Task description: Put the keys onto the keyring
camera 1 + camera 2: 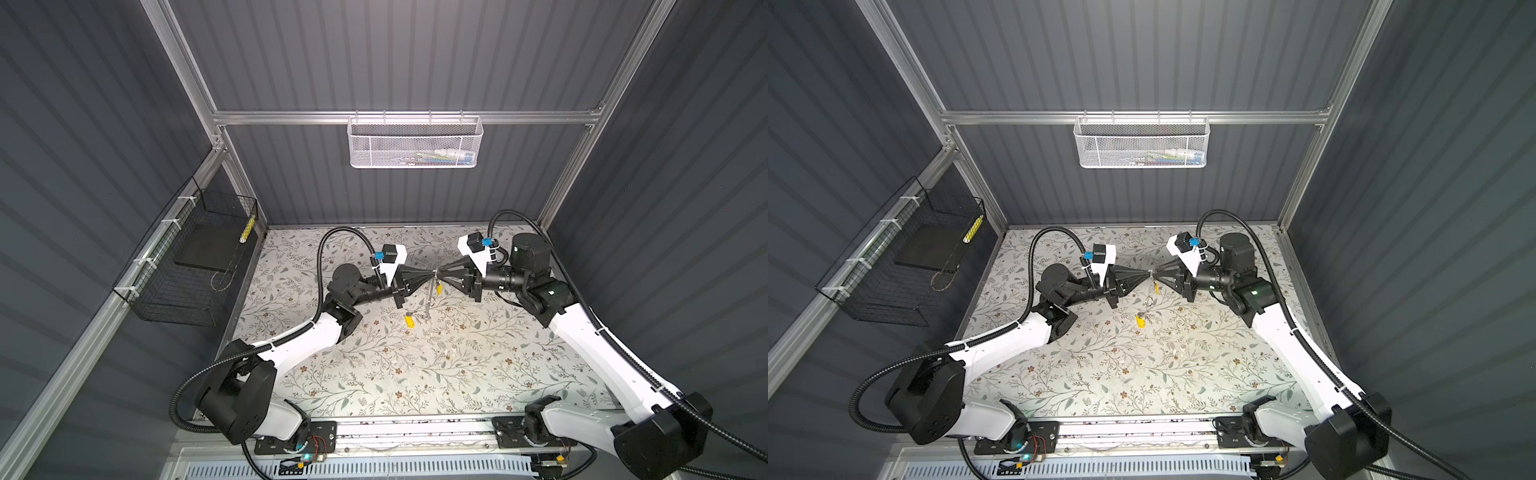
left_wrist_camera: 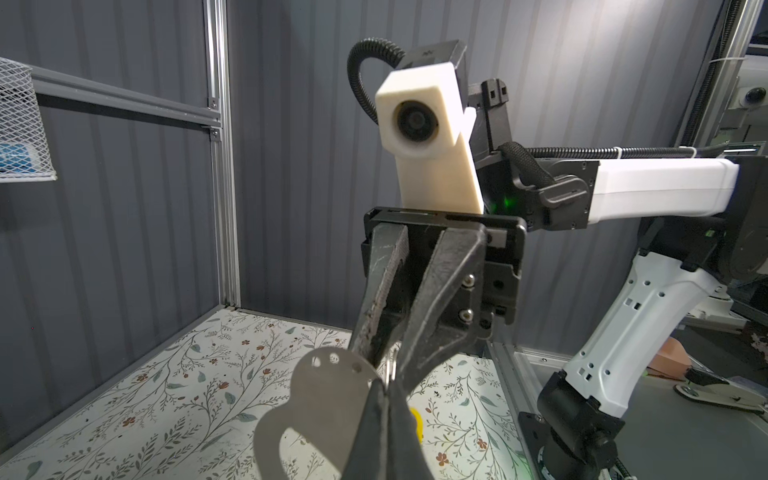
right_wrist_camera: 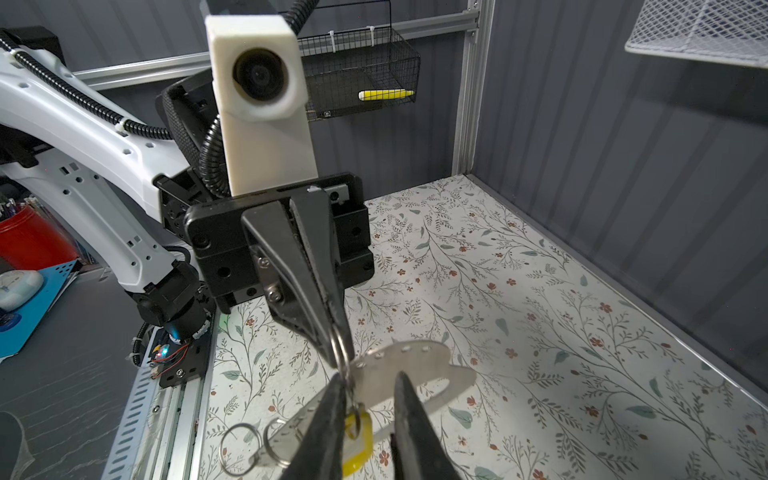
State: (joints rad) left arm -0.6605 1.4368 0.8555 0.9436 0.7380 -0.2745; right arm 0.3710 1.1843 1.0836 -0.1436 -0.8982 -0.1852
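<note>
One key [image 3: 359, 440] hangs by its ring [image 3: 349, 353] at the upper end of the keyring [image 3: 432, 361], in the air above the middle of the table [image 1: 374, 374].

**Grippers**
- The left gripper [image 3: 337, 359] is pressed together on the keyring's upper end. It carries the keyring, which hangs down towards the table.
- The right gripper [image 3: 370, 380] meets it tip to tip. Its fingers [image 3: 324, 428] stand slightly apart, with the ring and key just beside one finger and nothing visibly pinched.
- Whether the ring already passes through the keyring cannot be told.

**Second key**
- The second key [image 1: 410, 322] lies on the table just beside the keyring's lower end.
- Whether it is joined to the keyring cannot be told.

**Step in hand**, judged to be threading the ring:
1. Hold the left grip firm so the keyring neither swings nor twists.
2. Close the right fingers on the ring wire, not on the yellow tag body.
3. Advance in small moves. The tips nearly touch and could collide.
4. Confirm the ring is fully through before release.

**Surface and room**
- The table is flat with a pale floral print, which may make thin wire hard to pick out.
- The walls are grey and ribbed, on an aluminium frame.
- A white basket [image 1: 374, 145] hangs on the back rail.
- A black basket [image 1: 174, 299] hangs on the left wall.
</note>
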